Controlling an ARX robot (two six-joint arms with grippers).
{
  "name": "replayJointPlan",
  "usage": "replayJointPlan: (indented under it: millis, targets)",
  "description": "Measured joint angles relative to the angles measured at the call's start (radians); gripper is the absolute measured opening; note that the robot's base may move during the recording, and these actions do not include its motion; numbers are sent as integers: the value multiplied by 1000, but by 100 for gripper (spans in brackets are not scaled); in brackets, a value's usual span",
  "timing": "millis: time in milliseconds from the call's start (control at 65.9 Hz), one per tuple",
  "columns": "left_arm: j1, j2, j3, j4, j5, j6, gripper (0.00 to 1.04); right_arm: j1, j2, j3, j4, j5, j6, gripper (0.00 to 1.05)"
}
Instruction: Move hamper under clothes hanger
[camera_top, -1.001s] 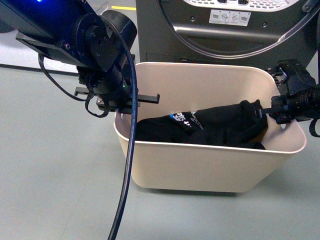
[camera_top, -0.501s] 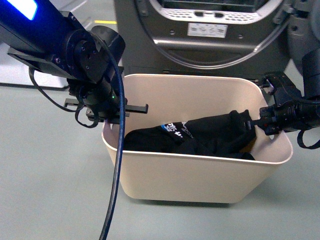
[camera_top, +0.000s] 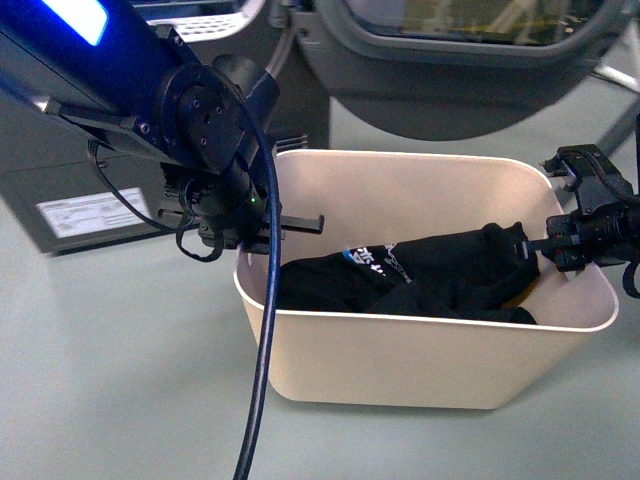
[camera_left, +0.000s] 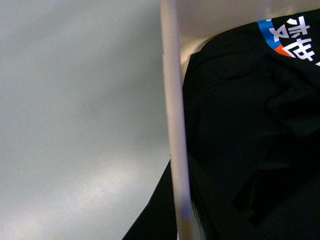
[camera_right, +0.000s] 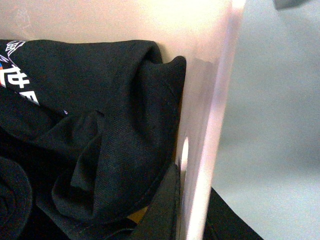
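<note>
I'm clamping the hamper by both end walls: left gripper and right gripper nearly closed astride the rim, so it travels level.

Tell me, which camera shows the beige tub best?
The front view: the whole hamper shows, black clothing inside. The left wrist view catches only a strip of its rim; the right wrist view, one wall close up beside the clothing.
</note>
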Motion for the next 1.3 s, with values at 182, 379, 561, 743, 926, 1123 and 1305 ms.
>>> replayJointPlan:
  millis: [182, 379, 561, 743, 926, 1123, 1305]
  targets:
    - [8, 0, 0, 0, -8, 0, 5, 10, 0, 0, 0, 0, 1, 6]
    - [13, 0, 0, 0, -6, 0, 5, 13, 0, 0, 0, 0, 2, 6]
    - [10, 0, 0, 0, -3, 0, 5, 9, 0, 0, 0, 0, 2, 6]
    - [12, 0, 0, 0, -5, 0, 5, 10, 0, -3, 0, 0, 2, 6]
    - [11, 0, 0, 0, -4, 0, 5, 10, 0, -3, 0, 0, 2, 6]
    - [11, 0, 0, 0, -4, 0, 5, 10, 0, -3, 0, 0, 2, 6]
    - [11, -1, 0, 0, -3, 1, 5, 10, 0, -3, 0, 1, 2, 6]
